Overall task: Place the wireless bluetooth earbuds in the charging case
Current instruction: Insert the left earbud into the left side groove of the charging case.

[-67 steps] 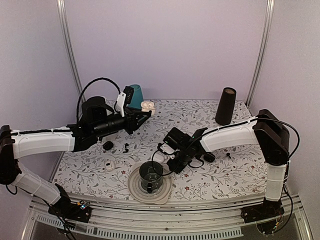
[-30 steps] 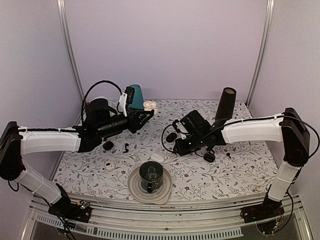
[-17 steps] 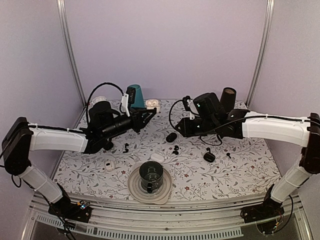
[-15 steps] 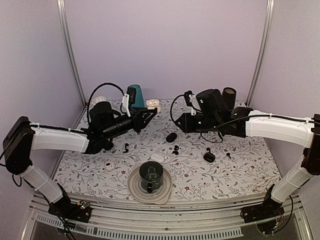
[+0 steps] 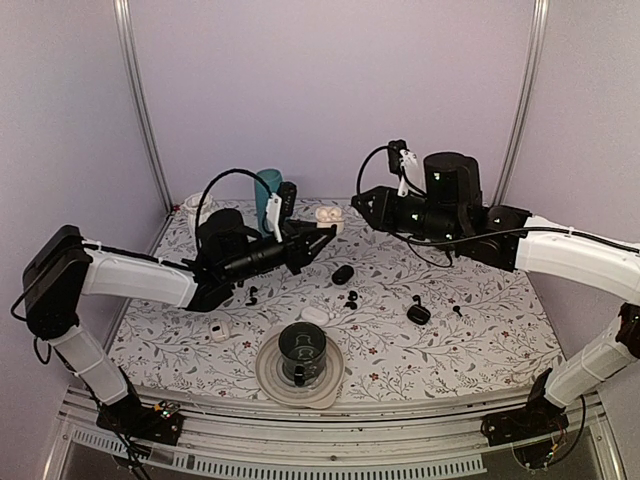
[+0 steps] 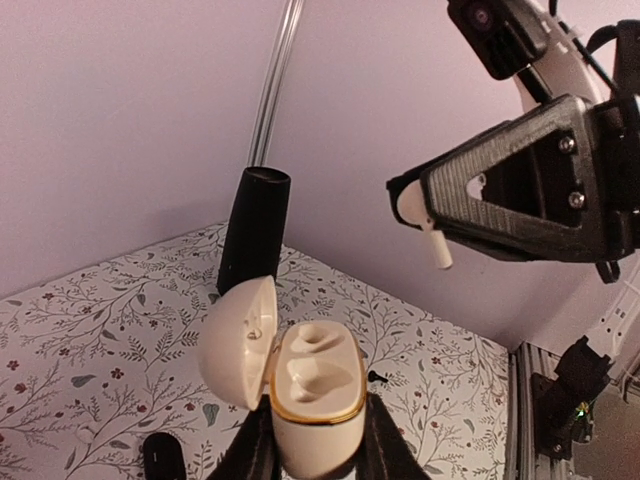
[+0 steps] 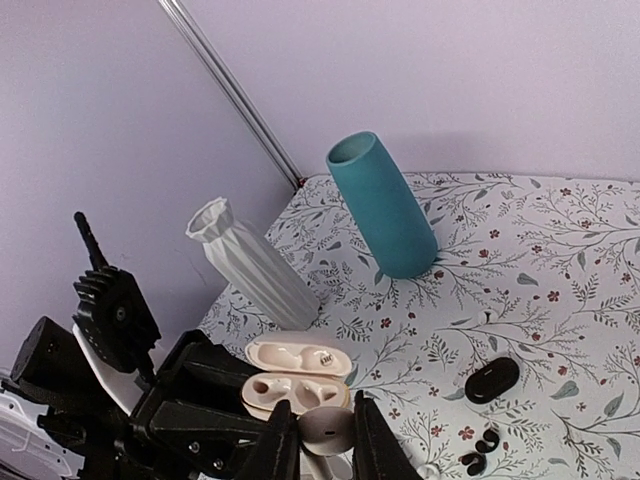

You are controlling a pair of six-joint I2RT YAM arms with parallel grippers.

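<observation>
Hanging mid-frame above the flowered table [image 5: 480,340], the left gripper [image 6: 318,442] clamps an open white charging case [image 6: 312,385]; the right gripper [image 7: 325,442] pinches a white earbud [image 6: 427,215] near it. Black earbuds [image 5: 350,299] lie at frame centre; teal cup [image 7: 385,205] and white vase [image 7: 255,265] stand behind.

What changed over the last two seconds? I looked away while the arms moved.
The right gripper, shut on a white earbud, rose from beside the cup and swung back toward the open case. The left gripper carried that case rightward to meet it. The black earbuds, cup and saucer stayed put.
</observation>
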